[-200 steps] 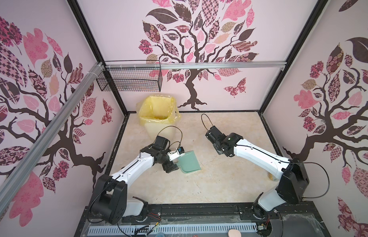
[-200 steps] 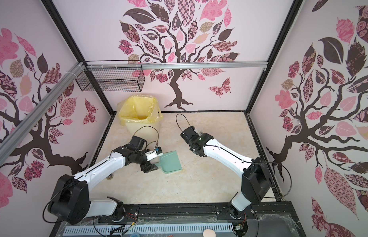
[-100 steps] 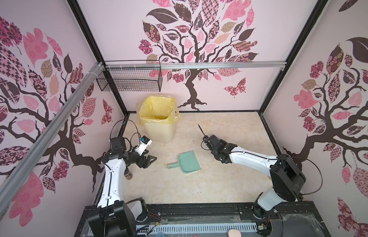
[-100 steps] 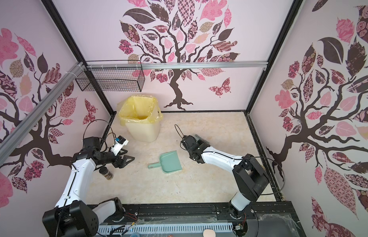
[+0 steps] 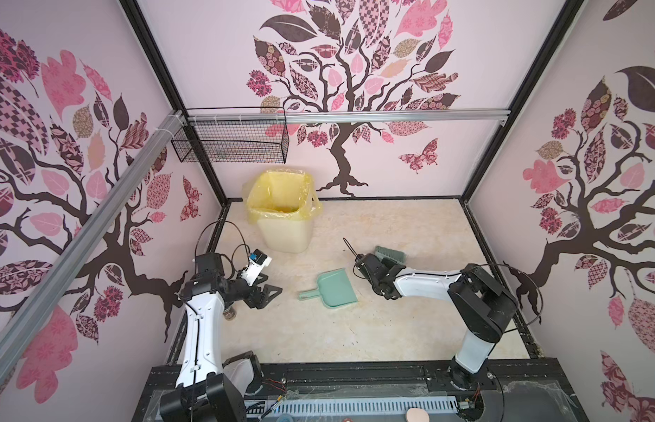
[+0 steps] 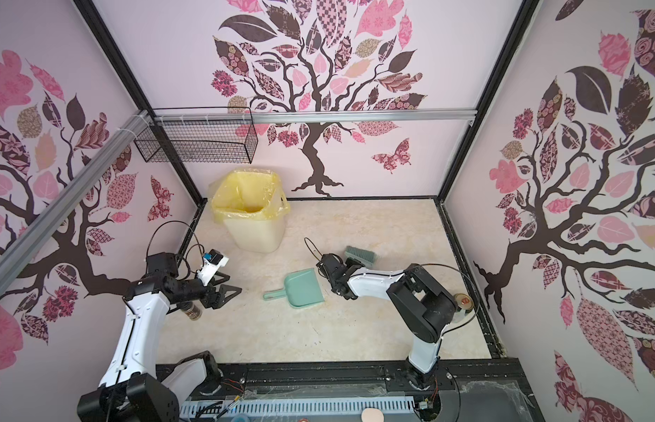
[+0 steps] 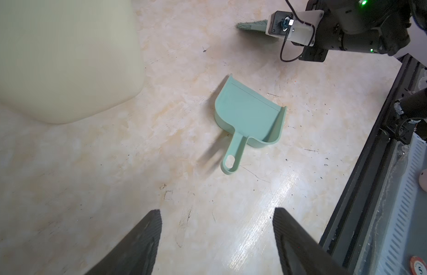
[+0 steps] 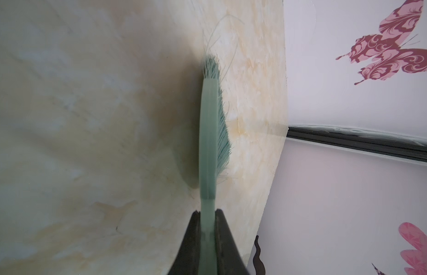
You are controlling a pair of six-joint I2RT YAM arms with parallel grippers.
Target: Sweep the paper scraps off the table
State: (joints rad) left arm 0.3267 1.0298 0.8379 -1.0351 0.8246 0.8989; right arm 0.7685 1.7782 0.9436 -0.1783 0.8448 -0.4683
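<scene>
In a top view the left tool [image 5: 269, 296] hung released over the table [image 5: 392, 336], apart from the dustpan [image 5: 337, 288]. The right tool [image 5: 373, 260] grasped a brush [image 5: 392, 253]. The left wrist view showed the dustpan lying flat on the table. In the right wrist view, fingers [image 8: 193, 238] clamped the brush handle.

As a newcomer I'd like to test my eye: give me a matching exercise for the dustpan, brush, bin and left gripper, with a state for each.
Things:
1 dustpan
2 brush
3 bin
4 left gripper

States:
A open, holding nothing
B lined with a yellow bag
C lying loose on the table
D clamped in the right gripper

Pairs: 1-C, 2-D, 3-B, 4-A
</scene>
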